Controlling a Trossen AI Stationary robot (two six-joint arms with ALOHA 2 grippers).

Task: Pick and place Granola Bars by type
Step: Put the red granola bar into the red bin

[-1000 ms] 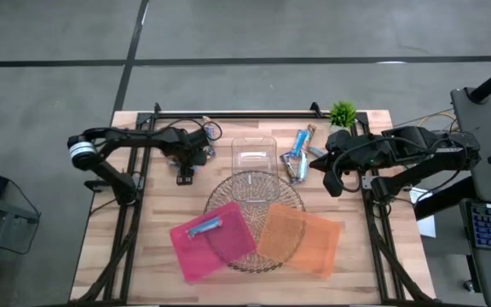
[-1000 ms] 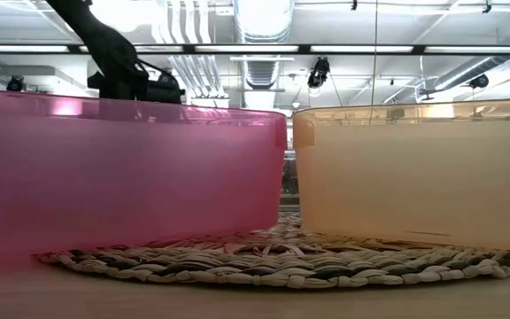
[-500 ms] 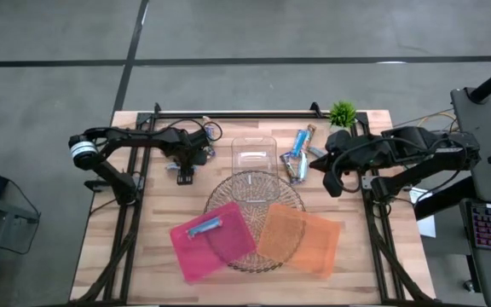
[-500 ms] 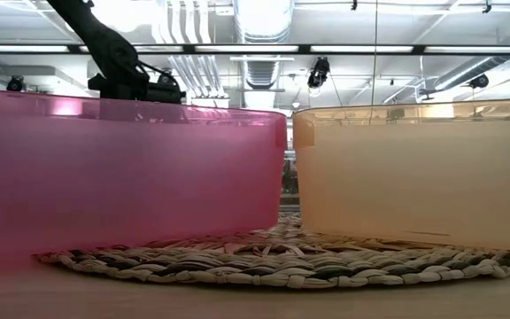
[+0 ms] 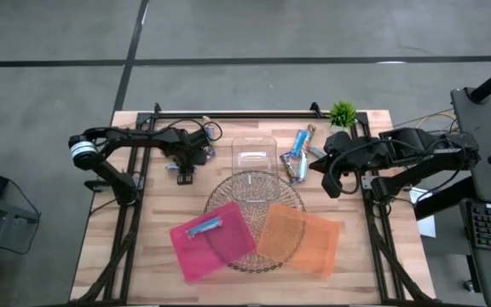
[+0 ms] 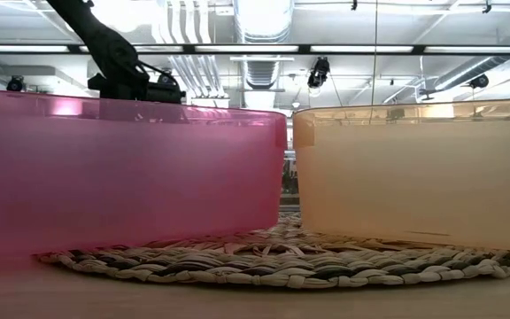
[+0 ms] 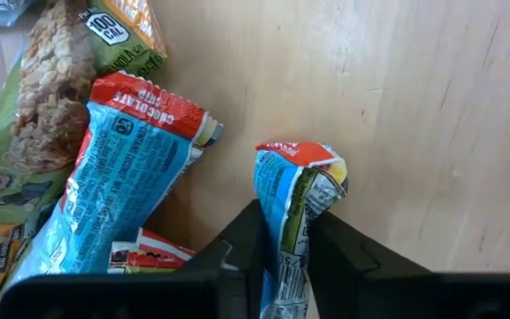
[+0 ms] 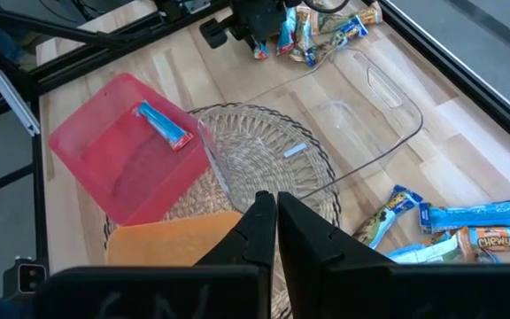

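Several granola bars lie in a pile [image 5: 201,141] at the table's far left, and more lie at the far right [image 5: 297,158]. My left gripper [image 5: 181,173] is just near of the left pile, shut on a light blue bar [image 7: 295,208]. Beside it lie another blue bar [image 7: 131,186] and a green-and-tan bar [image 7: 38,115]. One blue bar [image 5: 204,226] lies in the pink tray [image 5: 196,254]. My right gripper [image 5: 332,186] is shut and empty, right of the right-hand bars, and also shows in its own wrist view [image 8: 269,213]. My left gripper pinches the light blue bar between its two fingers [image 7: 253,237]. The bar runs along the fingers, and its crimped end [image 7: 304,164] sticks out past the fingertips over the wood. Whether that end touches the table I cannot tell.
A clear plastic box [image 5: 254,153] stands at the far middle. A round woven mat [image 5: 254,192] lies at the centre under the pink tray and the orange tray [image 5: 301,240]. A small green plant [image 5: 342,112] stands at the far right. Metal frame rails run along both sides.
My left gripper has closed on the blue bar between its fingers.
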